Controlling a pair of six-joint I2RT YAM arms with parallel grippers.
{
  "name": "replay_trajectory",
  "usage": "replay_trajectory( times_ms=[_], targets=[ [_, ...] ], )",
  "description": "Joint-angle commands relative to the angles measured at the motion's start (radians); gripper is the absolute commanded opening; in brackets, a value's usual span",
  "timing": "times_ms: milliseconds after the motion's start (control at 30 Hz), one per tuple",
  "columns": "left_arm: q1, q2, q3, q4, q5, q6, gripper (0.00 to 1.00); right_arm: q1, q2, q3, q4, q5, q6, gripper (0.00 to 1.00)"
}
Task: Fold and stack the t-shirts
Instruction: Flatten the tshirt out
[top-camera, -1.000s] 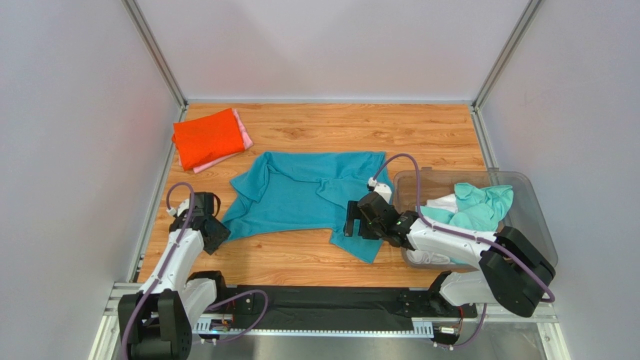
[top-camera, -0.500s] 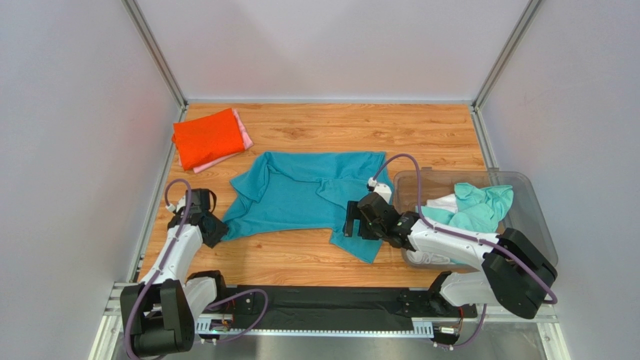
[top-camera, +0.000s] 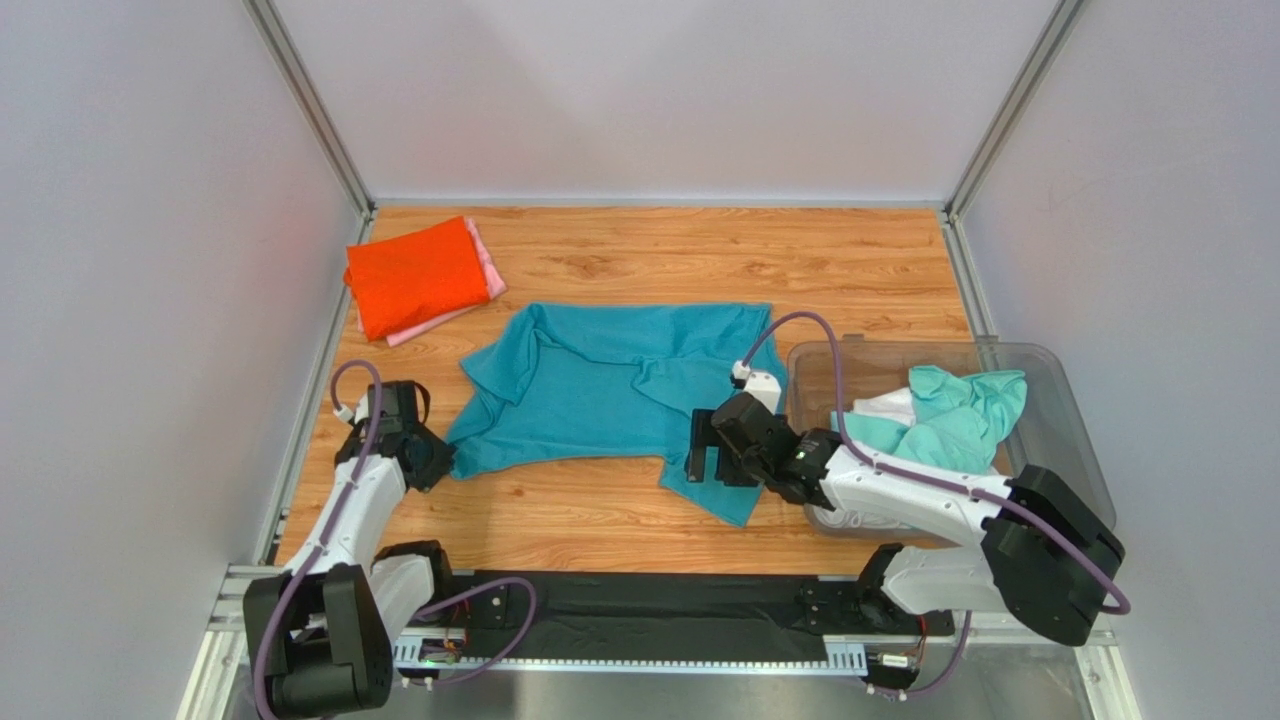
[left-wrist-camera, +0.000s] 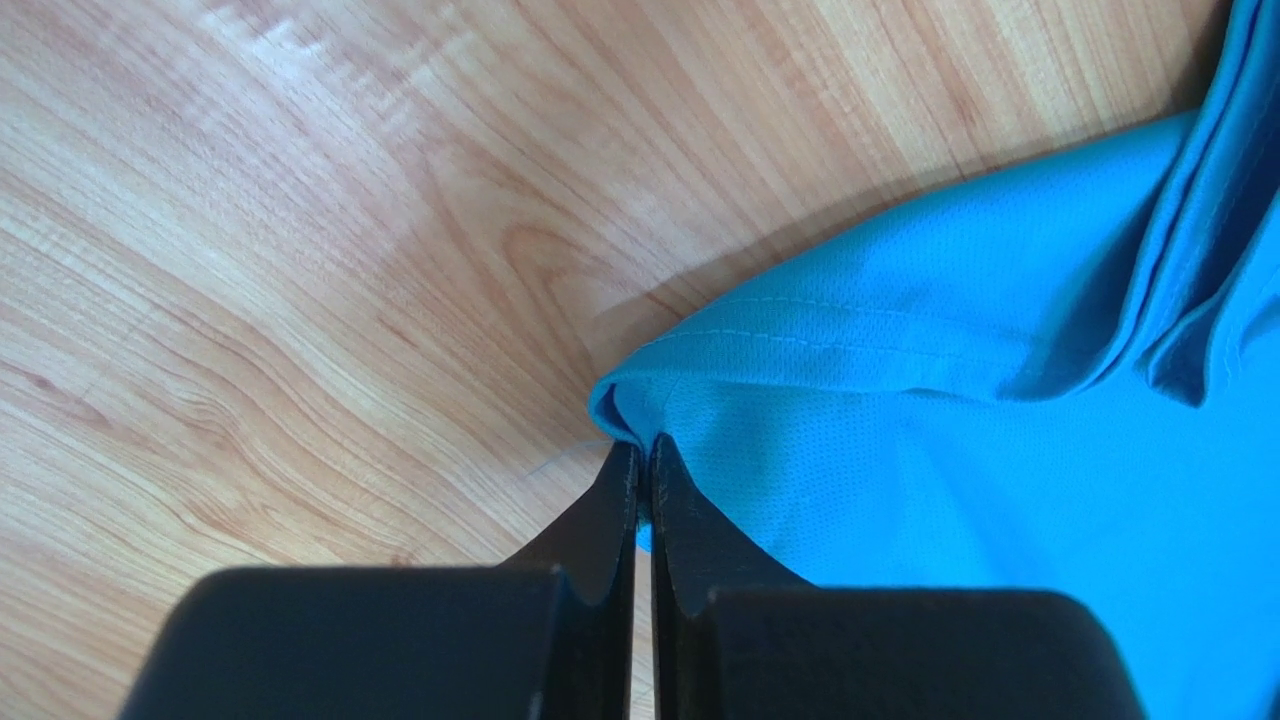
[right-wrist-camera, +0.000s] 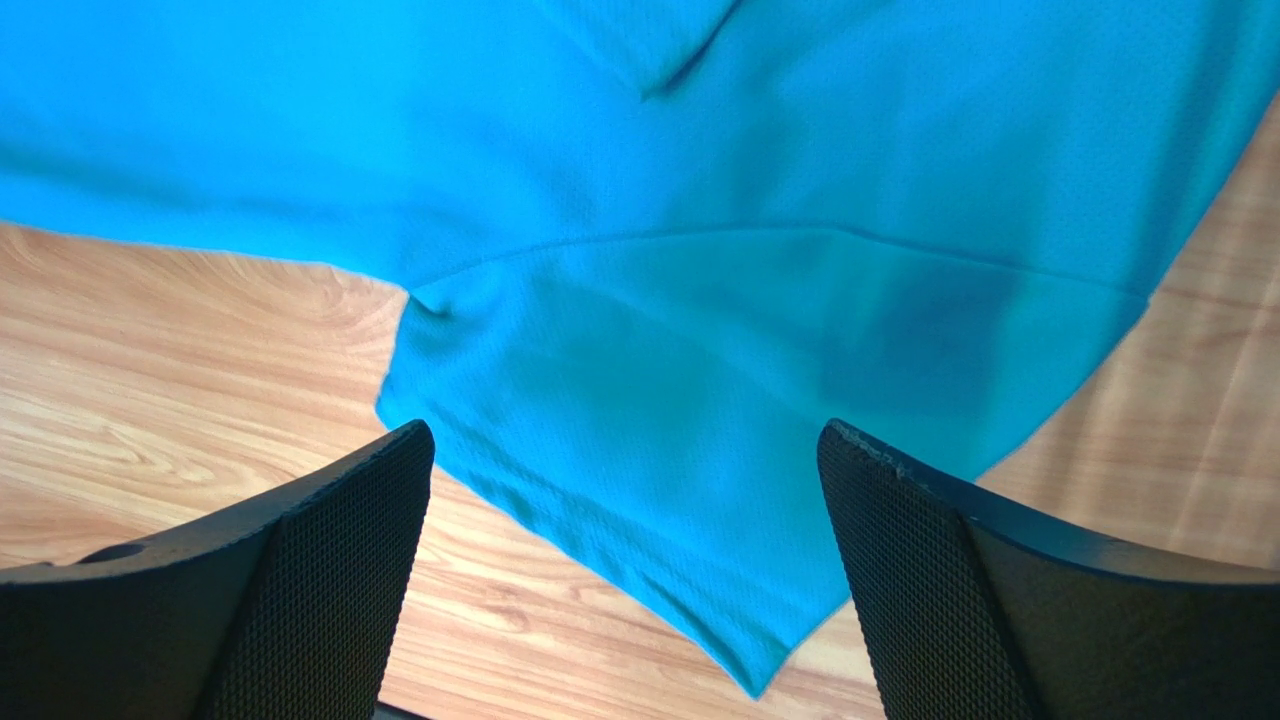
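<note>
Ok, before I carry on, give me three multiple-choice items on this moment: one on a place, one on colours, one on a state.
1. Where on the table is the orange-red shirt?
A. dead centre
B. far left corner, on the pink shirt
C. near edge, by the right arm's base

2. What lies in the clear bin?
A. a mint-green shirt and a white shirt
B. two yellow shirts
C. nothing

3. How do the fingers of the left gripper stand?
A. wide open over bare wood
B. shut on a corner of the teal shirt
C. shut on a yellow shirt

Answers: B, a pink edge shows beneath it in the top view; A, both colours show inside the bin; B, the left wrist view shows them pinched on the hem.
</note>
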Motion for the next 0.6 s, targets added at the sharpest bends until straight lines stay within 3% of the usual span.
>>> replay_trajectory(
  times_ms=[0,300,567],
  targets=[
    [0.004,-0.04,-0.037,-0.004,0.027,0.027,0.0,0.069,-0.026,0.061,-0.076,0.075,-0.015,1.0],
    [0.006,-0.071,-0.05,0.002,0.033,0.029,0.0,0.283,0.015,0.231,-0.37,0.257,0.075,1.0],
    [0.004,-0.079,-0.051,-0.001,0.027,0.021,0.0,0.31,-0.008,0.11,-0.403,0.204,0.222,1.0]
  ],
)
